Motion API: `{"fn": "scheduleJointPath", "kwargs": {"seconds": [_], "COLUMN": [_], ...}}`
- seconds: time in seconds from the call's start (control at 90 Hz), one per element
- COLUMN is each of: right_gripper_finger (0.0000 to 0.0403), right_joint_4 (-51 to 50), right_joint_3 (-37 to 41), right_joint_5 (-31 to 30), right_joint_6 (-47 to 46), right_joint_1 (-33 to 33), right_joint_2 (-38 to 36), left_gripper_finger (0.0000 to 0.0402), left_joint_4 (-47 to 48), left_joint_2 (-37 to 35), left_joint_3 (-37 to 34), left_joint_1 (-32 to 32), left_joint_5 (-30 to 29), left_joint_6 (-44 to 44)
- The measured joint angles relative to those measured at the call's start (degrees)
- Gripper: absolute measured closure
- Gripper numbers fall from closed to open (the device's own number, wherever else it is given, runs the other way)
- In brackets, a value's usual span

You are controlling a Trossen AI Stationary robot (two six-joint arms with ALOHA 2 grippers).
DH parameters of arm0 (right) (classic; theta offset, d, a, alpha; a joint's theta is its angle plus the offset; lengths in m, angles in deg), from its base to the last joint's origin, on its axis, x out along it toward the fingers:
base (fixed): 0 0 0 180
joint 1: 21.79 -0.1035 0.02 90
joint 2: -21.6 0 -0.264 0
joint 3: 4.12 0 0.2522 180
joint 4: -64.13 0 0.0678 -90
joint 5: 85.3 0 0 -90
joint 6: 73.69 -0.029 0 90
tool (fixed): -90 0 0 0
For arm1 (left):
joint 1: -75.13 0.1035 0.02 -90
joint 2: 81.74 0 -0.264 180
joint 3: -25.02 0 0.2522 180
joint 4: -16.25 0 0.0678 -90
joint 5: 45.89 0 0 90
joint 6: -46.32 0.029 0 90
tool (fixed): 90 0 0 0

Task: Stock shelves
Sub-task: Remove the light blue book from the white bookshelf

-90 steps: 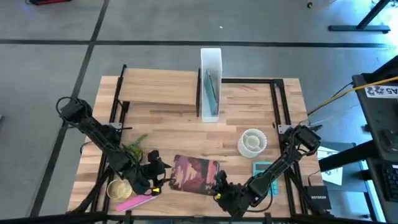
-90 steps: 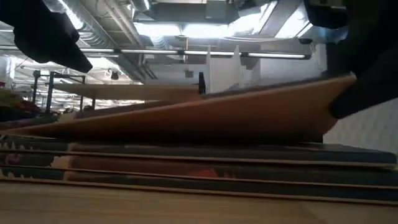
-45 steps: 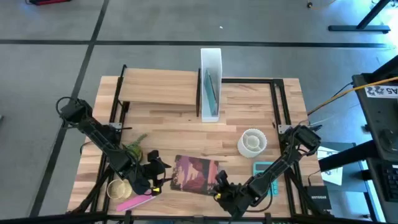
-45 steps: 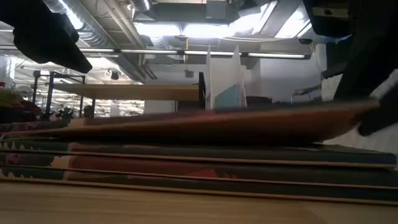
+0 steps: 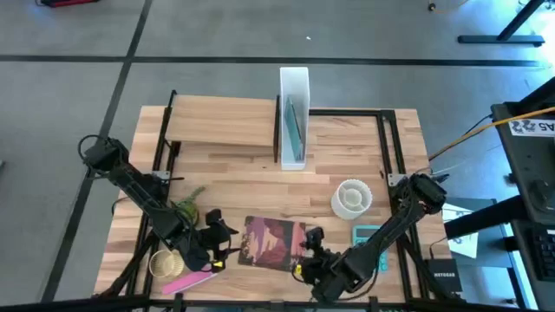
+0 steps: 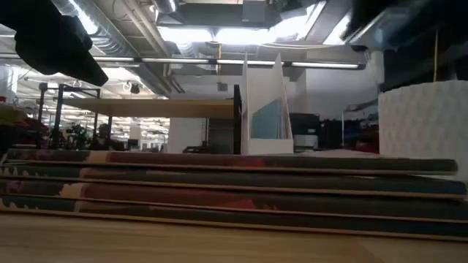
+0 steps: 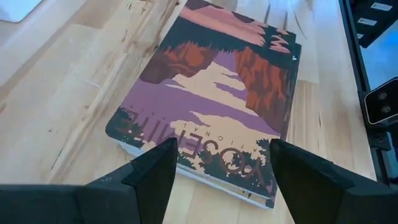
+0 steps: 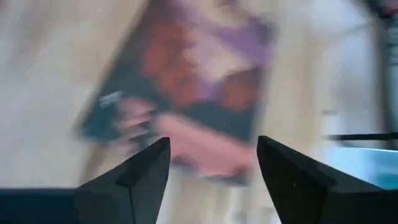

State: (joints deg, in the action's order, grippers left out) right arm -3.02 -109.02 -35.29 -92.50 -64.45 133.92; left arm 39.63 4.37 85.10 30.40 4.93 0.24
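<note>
A stack of several flat books (image 5: 273, 243) with a purple and red cover lies near the table's front edge; the low view shows their edges (image 6: 219, 186) and the left wrist view the top cover (image 7: 211, 106). My left gripper (image 5: 232, 247) (image 7: 221, 155) stands open just left of the stack. My right gripper (image 5: 305, 251) (image 8: 211, 168) is open at the stack's right end, with the blurred cover (image 8: 193, 81) beyond its fingers. At the back stand the raised wooden shelf (image 5: 221, 121) and the white file box (image 5: 293, 117) with a teal book in it.
A white ribbed round container (image 5: 352, 198) and a teal flat thing (image 5: 368, 236) lie right of the stack. A green sprig (image 5: 186, 208), a small woven basket (image 5: 167, 263) and a pink thing (image 5: 191, 282) lie at the front left. Black rails (image 5: 386, 143) run along the table's sides.
My right gripper has opened and let go of the top book's right end, which it held raised. The book, tilted a second ago, has come down and now lies flat on the stack. The gripper has drawn a little toward the table's far edge.
</note>
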Motion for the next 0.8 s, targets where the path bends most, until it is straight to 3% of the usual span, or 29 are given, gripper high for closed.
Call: {"fn": "scheduleJointPath", "kwargs": {"seconds": [0.111,0.244,0.322,0.422,0.544,0.667,0.8], "right_gripper_finger": [0.0184,0.0189,0.0190,0.0190,0.0190,0.0191,0.0191], "right_joint_4": [-3.41,-3.42,4.05,20.59,37.11,44.49,44.60], "right_joint_3": [0.50,6.59,12.45,21.37,29.69,32.88,33.21], "right_joint_5": [-6.92,-7.92,-7.35,-2.18,1.63,-2.37,-9.11], "right_joint_6": [3.93,5.74,8.62,13.49,14.80,14.87,10.60], "right_joint_1": [2.82,9.41,13.87,20.06,27.82,33.91,38.23], "right_joint_2": [-3.73,-11.57,-17.55,-24.22,-27.13,-25.96,-23.57], "left_gripper_finger": [0.0163,0.0163,0.0163,0.0163,0.0163,0.0163,0.0163], "left_joint_4": [-0.02,0.07,0.01,0.01,0.09,0.12,0.16], "left_joint_2": [0.00,-0.02,-0.02,-0.02,-0.02,-0.02,-0.02], "left_joint_3": [0.00,0.00,0.00,0.00,0.00,0.00,0.00], "left_joint_1": [0.04,-0.10,-0.33,-0.39,-0.42,-0.42,-0.42], "left_joint_5": [-0.02,-0.02,-0.03,-0.26,-0.43,-0.92,-0.96], "left_joint_6": [-0.01,-0.01,0.00,0.02,0.01,0.02,0.02]}}
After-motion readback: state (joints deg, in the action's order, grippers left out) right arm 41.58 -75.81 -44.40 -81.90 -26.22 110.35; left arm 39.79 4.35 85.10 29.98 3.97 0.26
